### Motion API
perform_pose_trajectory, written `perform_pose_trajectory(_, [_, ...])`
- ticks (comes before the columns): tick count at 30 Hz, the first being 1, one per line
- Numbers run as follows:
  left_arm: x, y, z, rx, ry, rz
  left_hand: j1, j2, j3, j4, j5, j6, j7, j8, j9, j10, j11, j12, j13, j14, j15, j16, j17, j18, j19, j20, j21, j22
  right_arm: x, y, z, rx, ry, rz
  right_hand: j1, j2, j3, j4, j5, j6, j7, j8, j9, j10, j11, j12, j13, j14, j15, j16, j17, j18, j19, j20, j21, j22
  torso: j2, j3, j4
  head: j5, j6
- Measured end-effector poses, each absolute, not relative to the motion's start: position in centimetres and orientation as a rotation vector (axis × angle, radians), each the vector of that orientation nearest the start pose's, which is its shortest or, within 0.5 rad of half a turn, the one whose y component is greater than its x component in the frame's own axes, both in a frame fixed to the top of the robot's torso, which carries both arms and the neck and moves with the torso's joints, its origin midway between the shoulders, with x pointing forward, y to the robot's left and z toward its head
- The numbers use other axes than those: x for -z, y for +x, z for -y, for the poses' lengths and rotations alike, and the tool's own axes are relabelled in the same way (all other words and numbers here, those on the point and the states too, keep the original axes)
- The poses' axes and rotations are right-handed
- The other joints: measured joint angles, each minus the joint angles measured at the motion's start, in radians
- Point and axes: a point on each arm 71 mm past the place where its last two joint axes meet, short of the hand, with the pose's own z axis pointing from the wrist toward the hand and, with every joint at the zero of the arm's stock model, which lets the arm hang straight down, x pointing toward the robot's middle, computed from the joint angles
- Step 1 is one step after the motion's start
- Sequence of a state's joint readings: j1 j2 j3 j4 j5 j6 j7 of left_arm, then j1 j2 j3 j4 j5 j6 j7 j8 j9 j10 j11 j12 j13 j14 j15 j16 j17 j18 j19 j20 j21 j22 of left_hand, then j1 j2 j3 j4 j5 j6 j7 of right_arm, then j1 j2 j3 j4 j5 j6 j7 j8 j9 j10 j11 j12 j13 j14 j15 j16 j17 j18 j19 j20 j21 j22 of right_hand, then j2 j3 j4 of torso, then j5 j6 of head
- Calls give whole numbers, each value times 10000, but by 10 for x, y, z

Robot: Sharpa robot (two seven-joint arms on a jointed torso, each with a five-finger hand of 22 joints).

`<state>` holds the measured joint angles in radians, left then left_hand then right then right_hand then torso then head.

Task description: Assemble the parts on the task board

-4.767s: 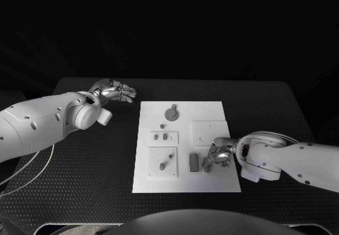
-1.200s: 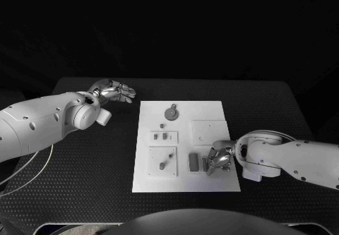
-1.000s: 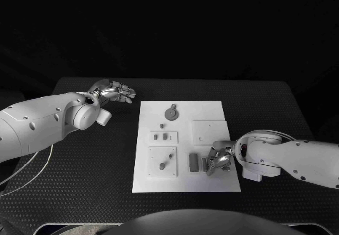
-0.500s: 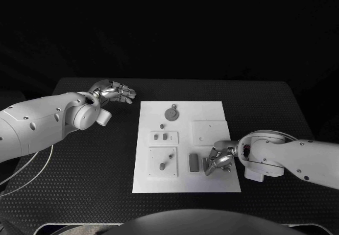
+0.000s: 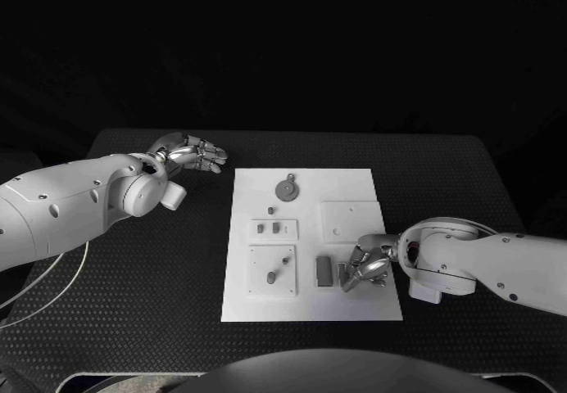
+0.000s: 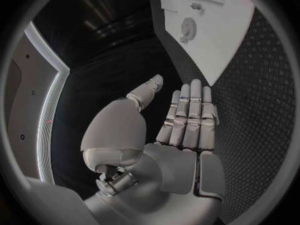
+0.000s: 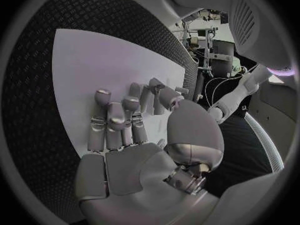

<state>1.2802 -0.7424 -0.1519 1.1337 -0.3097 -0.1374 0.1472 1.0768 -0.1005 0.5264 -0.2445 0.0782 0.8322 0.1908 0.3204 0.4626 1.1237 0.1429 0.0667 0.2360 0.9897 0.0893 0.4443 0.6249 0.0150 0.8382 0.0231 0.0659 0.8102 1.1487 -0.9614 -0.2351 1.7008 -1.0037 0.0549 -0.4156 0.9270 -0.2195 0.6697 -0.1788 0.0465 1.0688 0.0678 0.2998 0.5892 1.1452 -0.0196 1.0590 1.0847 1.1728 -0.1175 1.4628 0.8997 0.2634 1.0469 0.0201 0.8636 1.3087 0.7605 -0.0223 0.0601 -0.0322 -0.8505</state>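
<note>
The white task board [image 5: 355, 184] lies in the middle of the table. It carries a round grey part [image 5: 288, 190] at the far end, two small parts [image 5: 269, 229] on a plate at mid-left, and a slim part on a second plate [image 5: 258, 282] nearer me. A dark bar [image 5: 324, 270] lies at the near right. My right hand [image 5: 364, 270] hovers over the board beside that bar, fingertips down above a small grey part [image 5: 347, 280]. The right wrist view has the thumb and a finger of my right hand [image 7: 125, 130] close together over the board [image 7: 94, 60]; a grip is unclear. My left hand [image 5: 189, 153] hovers open off the board's far left corner.
The black table [image 5: 142, 270] extends on both sides of the board. The left wrist view shows my left hand [image 6: 181, 130] with straight fingers above the table, the board [image 6: 219, 40] and its round part [image 6: 186, 29] beyond. A blank square plate [image 5: 351, 219] sits at mid-right.
My right hand's fingers have shifted slightly toward the board's near edge, staying beside the dark bar. The left arm has not moved.
</note>
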Motion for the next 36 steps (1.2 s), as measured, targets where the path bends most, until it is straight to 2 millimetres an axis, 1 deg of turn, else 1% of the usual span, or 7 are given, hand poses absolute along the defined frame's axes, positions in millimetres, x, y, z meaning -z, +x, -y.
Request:
perform_pose_trajectory(7, [207,549,-273,11102,-8928,-17331,0,0,0,0,0,0,0,0,0,0,0,0,0,0,0,0,-1,0,0,0,0,0,295,387,222,-5310,1909,-25113,299,1478,-229,-903,-1,-14,20,165,61,112,-112,47,-5,38,-28,1,0,1,39,32,2,0,-2,-2,-1,-2,-13])
perform_pose_trajectory(12, [207,549,-273,11099,-8933,-17342,0,0,0,0,0,0,0,0,1,0,0,0,0,0,0,0,2,0,0,0,0,-2,296,387,220,-5183,1760,-25065,430,1923,-203,-1092,-10,109,21,264,88,199,-199,94,-19,110,-52,45,0,1,136,8,60,0,-3,-6,-1,-6,-12])
perform_pose_trajectory(20, [208,549,-274,11092,-8939,-17356,0,0,0,0,0,0,0,0,1,0,0,0,0,0,0,0,9,0,0,0,0,-8,296,388,217,-4995,1610,-25007,432,2079,-224,-1113,0,185,2,312,107,309,-234,133,-19,305,-103,124,149,1,236,-27,120,0,-3,-5,-2,-15,-2])
perform_pose_trajectory(30, [208,549,-274,11076,-8952,-17361,0,0,0,0,0,0,0,0,2,0,0,0,0,0,0,0,16,0,0,0,0,-7,295,388,219,-5024,1619,-25055,443,2069,-247,-1136,5,202,-16,312,106,325,-251,133,-18,320,-89,123,97,-3,245,-46,120,0,-3,6,-3,-8,32])
perform_pose_trajectory(33, [208,549,-275,11071,-8954,-17363,0,0,0,0,0,0,0,0,2,0,0,0,0,0,0,0,22,0,0,0,0,-7,295,388,220,-5095,1639,-25105,667,1838,-251,-1138,5,206,-19,310,106,324,-251,133,-18,320,-88,124,-10,-6,228,-64,120,0,-3,11,-3,-7,34])
perform_pose_trajectory(35, [208,549,-275,11069,-8955,-17363,0,0,0,0,0,0,0,0,2,0,0,0,0,0,0,0,27,0,0,0,0,-7,295,389,220,-5147,1660,-25139,743,1492,-298,-1146,51,180,-15,289,100,299,-226,133,-28,279,-93,101,-13,-6,212,-78,120,0,-3,12,-3,-7,35])
perform_pose_trajectory(36, [208,549,-275,11069,-8955,-17364,0,0,0,0,0,0,0,0,2,0,0,0,0,0,0,0,27,1,0,0,0,-7,295,389,220,-5155,1664,-25144,751,1450,-310,-1134,63,166,-24,285,100,284,-210,133,-28,273,-92,96,-13,-7,211,-78,120,0,-2,12,-3,-7,37])
